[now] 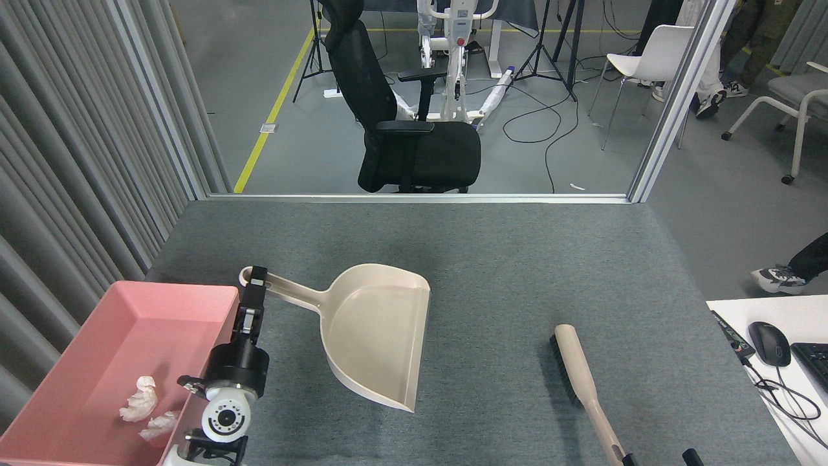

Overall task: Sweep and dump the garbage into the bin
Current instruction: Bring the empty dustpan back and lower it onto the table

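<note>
Two small crumpled white paper wads (147, 411) lie close together in the big shallow pink plastic bin (213, 296), at the left edge of the fuzzy grey desk (491, 259). Just beside the bin, the left end effector (256, 285) is clamped on the long handle of a smooth beige plastic dustpan (378, 333). A beige brush with black bristles (577, 369) lies well apart on the right. The right end effector (656, 458) barely shows, so its state cannot be told.
</note>
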`<move>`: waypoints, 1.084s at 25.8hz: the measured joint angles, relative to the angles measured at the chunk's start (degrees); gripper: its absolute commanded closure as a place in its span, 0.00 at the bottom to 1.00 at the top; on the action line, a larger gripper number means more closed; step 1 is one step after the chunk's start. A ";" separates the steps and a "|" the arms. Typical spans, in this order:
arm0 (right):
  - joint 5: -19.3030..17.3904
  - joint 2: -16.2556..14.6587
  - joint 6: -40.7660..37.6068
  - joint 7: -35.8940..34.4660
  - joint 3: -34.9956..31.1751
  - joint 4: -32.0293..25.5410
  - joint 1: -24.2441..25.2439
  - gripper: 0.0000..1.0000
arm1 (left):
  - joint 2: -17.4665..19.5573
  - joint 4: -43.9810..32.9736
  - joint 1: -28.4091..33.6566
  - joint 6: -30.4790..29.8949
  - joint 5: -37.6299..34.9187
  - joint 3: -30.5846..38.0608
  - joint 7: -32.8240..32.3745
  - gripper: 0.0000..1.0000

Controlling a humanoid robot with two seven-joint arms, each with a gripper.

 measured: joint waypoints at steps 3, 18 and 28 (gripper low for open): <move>0.01 0.06 0.13 0.02 -0.07 -0.10 0.60 0.01 | -3.42 1.86 0.54 -0.36 -5.64 -0.67 0.21 0.84; -0.02 0.14 0.22 -0.09 -0.03 -0.10 0.99 0.01 | -5.78 2.90 5.99 1.16 -12.39 2.02 4.20 0.82; -0.01 -0.21 0.23 -0.11 -0.03 -0.10 1.00 0.01 | -5.31 2.44 10.19 0.39 -14.31 1.35 6.92 0.25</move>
